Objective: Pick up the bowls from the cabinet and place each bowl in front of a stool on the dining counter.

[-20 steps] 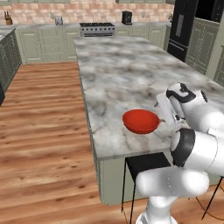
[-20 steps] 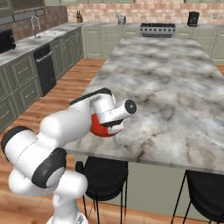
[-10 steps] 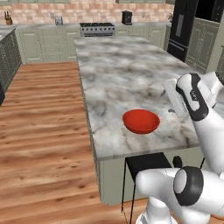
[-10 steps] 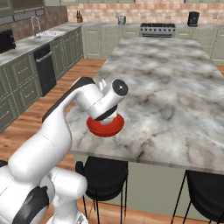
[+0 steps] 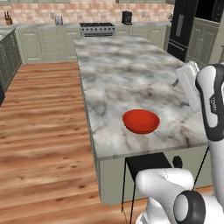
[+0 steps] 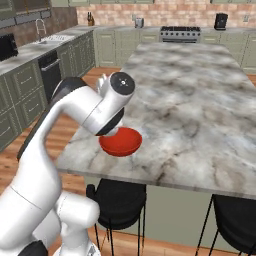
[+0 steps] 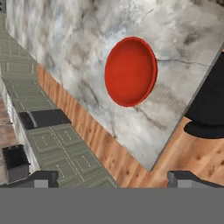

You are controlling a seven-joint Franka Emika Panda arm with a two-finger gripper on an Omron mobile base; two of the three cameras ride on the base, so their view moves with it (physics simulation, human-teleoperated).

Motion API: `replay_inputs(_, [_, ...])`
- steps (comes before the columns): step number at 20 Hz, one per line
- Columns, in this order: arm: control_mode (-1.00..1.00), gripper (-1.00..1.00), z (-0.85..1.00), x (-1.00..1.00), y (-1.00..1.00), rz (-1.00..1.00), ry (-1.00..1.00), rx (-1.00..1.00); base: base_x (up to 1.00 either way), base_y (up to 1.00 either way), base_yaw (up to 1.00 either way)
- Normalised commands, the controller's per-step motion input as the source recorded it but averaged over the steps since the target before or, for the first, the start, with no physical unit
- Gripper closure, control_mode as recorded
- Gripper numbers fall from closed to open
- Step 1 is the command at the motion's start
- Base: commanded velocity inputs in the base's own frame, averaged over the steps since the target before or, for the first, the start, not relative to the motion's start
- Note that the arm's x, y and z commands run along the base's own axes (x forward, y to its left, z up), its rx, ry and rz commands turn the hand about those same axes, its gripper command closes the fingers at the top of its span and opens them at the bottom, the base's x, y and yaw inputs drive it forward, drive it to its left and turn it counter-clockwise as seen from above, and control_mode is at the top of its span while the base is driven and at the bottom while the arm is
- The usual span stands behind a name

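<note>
A glossy red bowl sits upright on the marble dining counter near its front edge. Directly below that edge stands a black stool; a second stool is further right. My gripper is open, its two fingertips far apart with nothing between them. It hangs above the bowl and apart from it, looking down on it. In the left base view the gripper is raised to the right of the bowl.
A stove and pale green base cabinets line the back wall, with a black fridge at the right. A sink counter runs along the left wall. Wood floor lies left of the island.
The arm has lifted up and away from the red bowl, which stays where it was on the counter. The jaws have stayed wide apart.
</note>
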Motion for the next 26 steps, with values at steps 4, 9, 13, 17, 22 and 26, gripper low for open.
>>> replay_inputs(4, [-1.00,-1.00,0.56,-0.91,0.14,0.00,0.00,0.00,0.00,0.00,0.00])
replay_inputs(9, [-1.00,-1.00,0.27,-0.78,0.35,0.00,0.00,-0.02,0.00,0.00,0.00])
replay_inputs(13, [-1.00,-1.00,0.11,-0.57,0.28,0.00,0.00,0.00,0.00,0.00,0.00])
replay_inputs(17, [-1.00,-1.00,0.01,-0.21,0.03,0.00,-0.06,0.00,0.00,0.00,0.00])
replay_inputs(22, [-1.00,-1.00,0.00,-0.14,0.03,-0.02,-0.10,0.00,0.00,0.00,0.00])
replay_inputs(26, [1.00,-1.00,0.00,-0.09,0.04,0.00,-0.02,0.00,-0.71,0.37,0.00])
